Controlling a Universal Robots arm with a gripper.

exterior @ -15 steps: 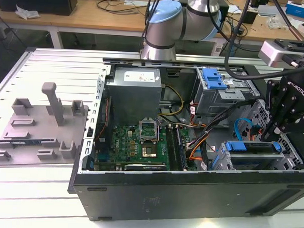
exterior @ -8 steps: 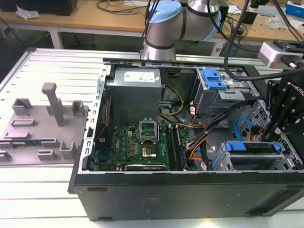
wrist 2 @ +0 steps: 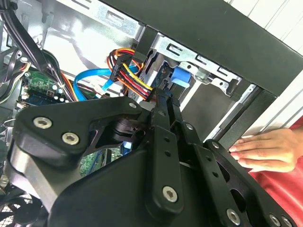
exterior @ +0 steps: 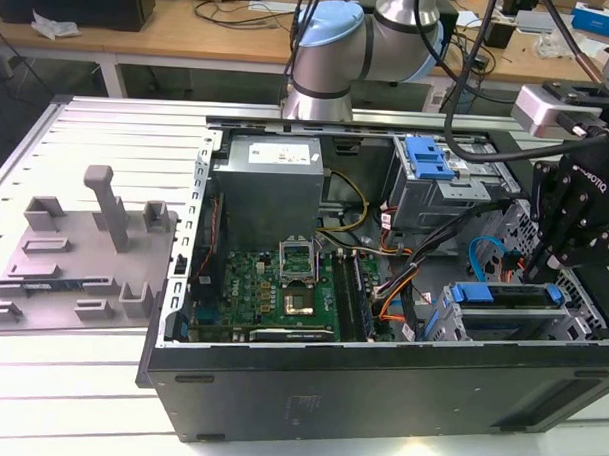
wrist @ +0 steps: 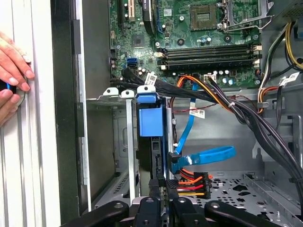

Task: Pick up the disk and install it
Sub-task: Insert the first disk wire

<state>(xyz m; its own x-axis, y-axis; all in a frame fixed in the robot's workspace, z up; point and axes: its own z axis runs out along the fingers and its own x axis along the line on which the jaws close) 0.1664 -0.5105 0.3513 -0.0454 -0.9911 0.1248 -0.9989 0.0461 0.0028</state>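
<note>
First wrist view: disk [wrist: 150, 124] seemingly seated ahead of gripper [wrist: 161, 201].

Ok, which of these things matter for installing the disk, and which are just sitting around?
For the job:
the disk, sitting in the drive bay
the gripper, close against the disk

Just there:
motherboard
power supply
grey fixture plate outside the case
a person's hand beside the case
</note>
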